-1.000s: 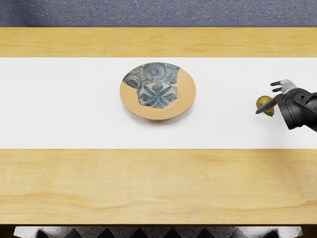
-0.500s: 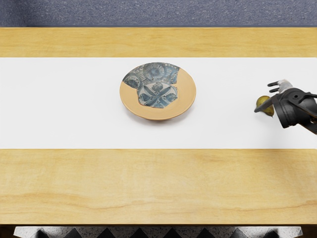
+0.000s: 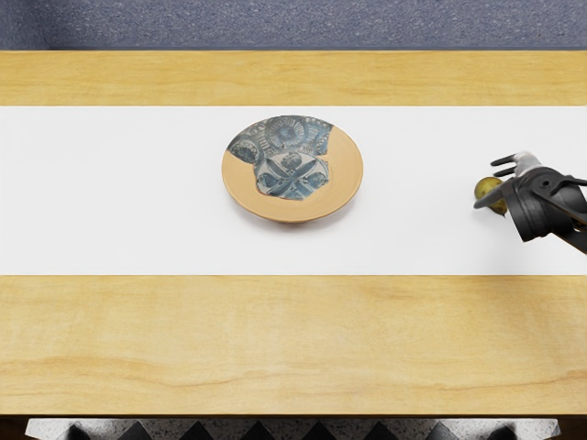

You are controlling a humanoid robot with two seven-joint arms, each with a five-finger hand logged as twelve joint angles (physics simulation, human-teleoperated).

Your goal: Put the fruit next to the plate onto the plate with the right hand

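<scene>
At right of frame, your black right hand [image 3: 526,189] spreads open beside the small yellow-green round fruit [image 3: 486,189]; likely light, firm, rolls easily, so cup its middle.

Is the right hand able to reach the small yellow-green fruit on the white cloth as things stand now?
Probably yes. The right hand is right beside the small yellow-green fruit, fingers spread near it, and nothing stands between them.

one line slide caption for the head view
Right hand, fingers spread, at the yellow-green fruit on the white strip, well right of the orange patterned plate.
</scene>
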